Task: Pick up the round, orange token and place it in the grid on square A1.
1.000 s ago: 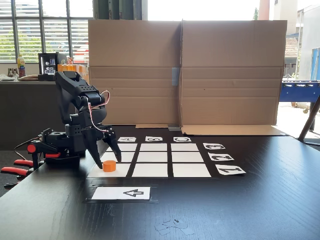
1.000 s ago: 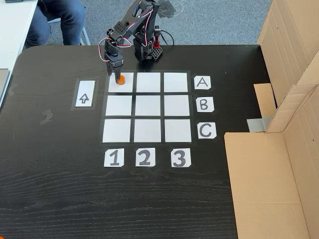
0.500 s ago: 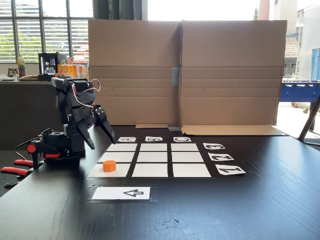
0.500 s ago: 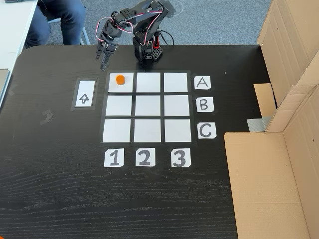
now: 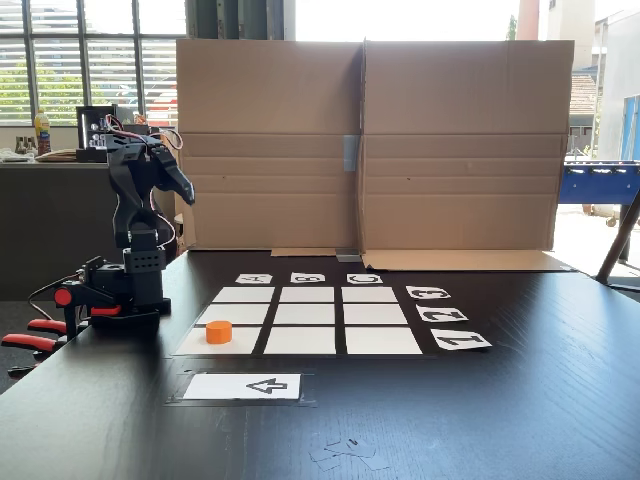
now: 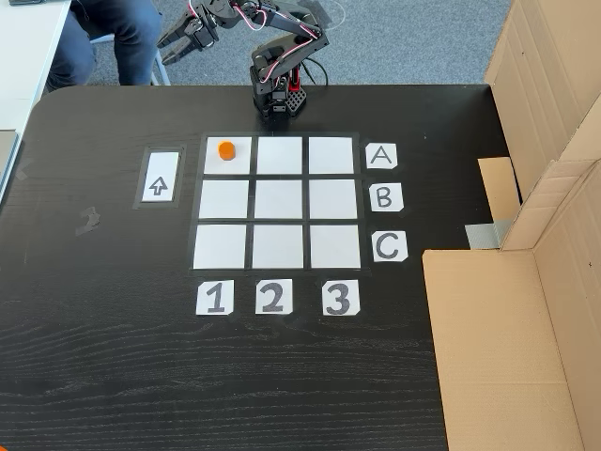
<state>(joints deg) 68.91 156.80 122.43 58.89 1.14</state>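
The orange token (image 6: pixel 225 149) (image 5: pixel 219 331) stands upright on square A1 (image 6: pixel 237 163) (image 5: pixel 243 343), the corner cell of the grid (image 6: pixel 278 200) (image 5: pixel 309 316) that lines up with the "A" card (image 6: pixel 379 155) and the "1" card (image 6: pixel 214 297). Nothing touches it. My gripper (image 6: pixel 184 38) (image 5: pixel 184 189) is raised high over the table's far edge, well away from the token, beside the arm's base (image 6: pixel 275 98). It is open with nothing between its fingers.
A white arrow card (image 6: pixel 160 177) (image 5: pixel 256 385) lies just outside the grid beside A1. Cardboard walls (image 6: pixel 535 235) (image 5: pixel 370 150) stand along one side of the table. A seated person's legs (image 6: pixel 103 38) are behind the table. Red clamps (image 5: pixel 35 340) hold the base.
The gripper has let go of the token on A1, risen, and swung back toward the base. The token has stayed in place.
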